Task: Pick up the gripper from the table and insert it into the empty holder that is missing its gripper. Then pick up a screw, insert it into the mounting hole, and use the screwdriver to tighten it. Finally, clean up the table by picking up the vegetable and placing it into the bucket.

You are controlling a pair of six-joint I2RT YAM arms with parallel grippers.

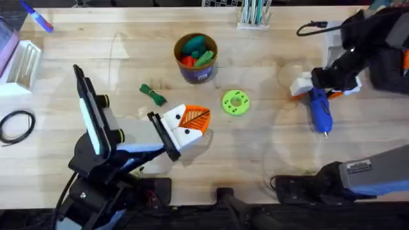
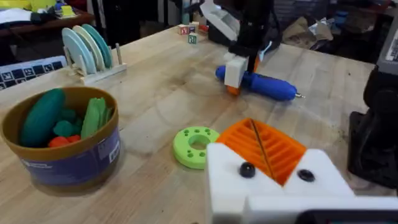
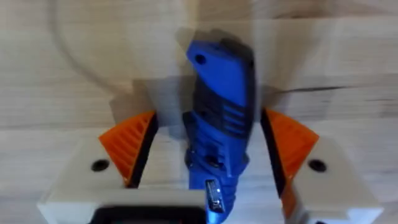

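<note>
Nearest my overhead camera is my left claw (image 1: pixel 185 124), white with orange ribbed pads pressed together and pinching nothing, low over the tabletop (image 1: pixel 255 153). Just beyond and left of it lies the thin dark-green vegetable (image 1: pixel 153 94). Farther beyond it stands the bucket (image 1: pixel 196 59), tan-rimmed with a blue side, holding green and orange toy pieces; its white label carries writing too small for me to read. Just right of the left claw sits a lime-green disc (image 1: pixel 236 102). Well to the right, my right claw (image 1: pixel 317 89) has its fingers spread on either side of the blue screwdriver (image 1: pixel 320 112), which lies on the tabletop, metal tip pointing toward the arm bases.
</note>
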